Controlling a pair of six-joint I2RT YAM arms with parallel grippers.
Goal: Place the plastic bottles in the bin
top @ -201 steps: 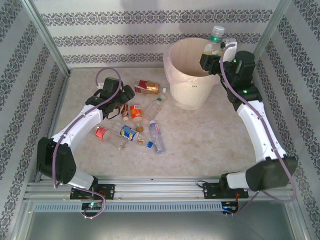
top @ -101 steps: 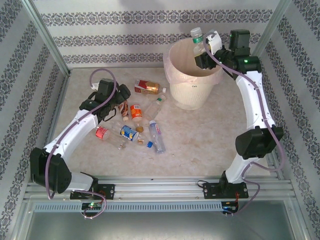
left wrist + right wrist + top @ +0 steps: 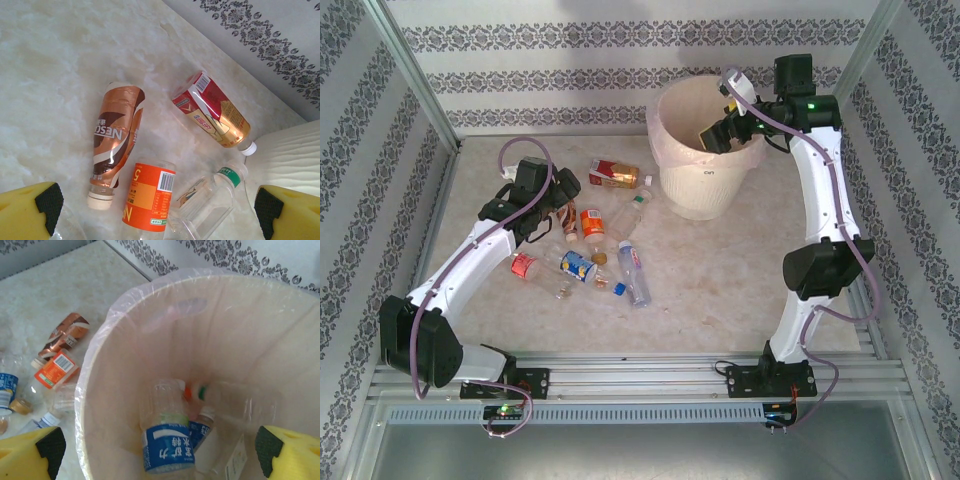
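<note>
right jaws were found wide open, nothing held, poised over the bin point(image 3: 705, 190). a blue-labelled bottle point(image 3: 167, 445) and a blurred green-capped bottle point(image 3: 235, 400) were seen inside it. left jaws were found wide open, nothing held, above the plastic bottles point(image 3: 590, 222) scattered on the tabletop point(image 3: 750, 280) beside the bin.

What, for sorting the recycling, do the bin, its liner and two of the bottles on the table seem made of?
The bin looks like opaque cream plastic, matte and faintly ribbed, probably rigid. The liner is thin translucent pinkish film, wrinkled over the rim. The brown-labelled bottle seems to be thin dented plastic under a glossy label. The green-banded bottle is clear, shiny, creased plastic.
</note>
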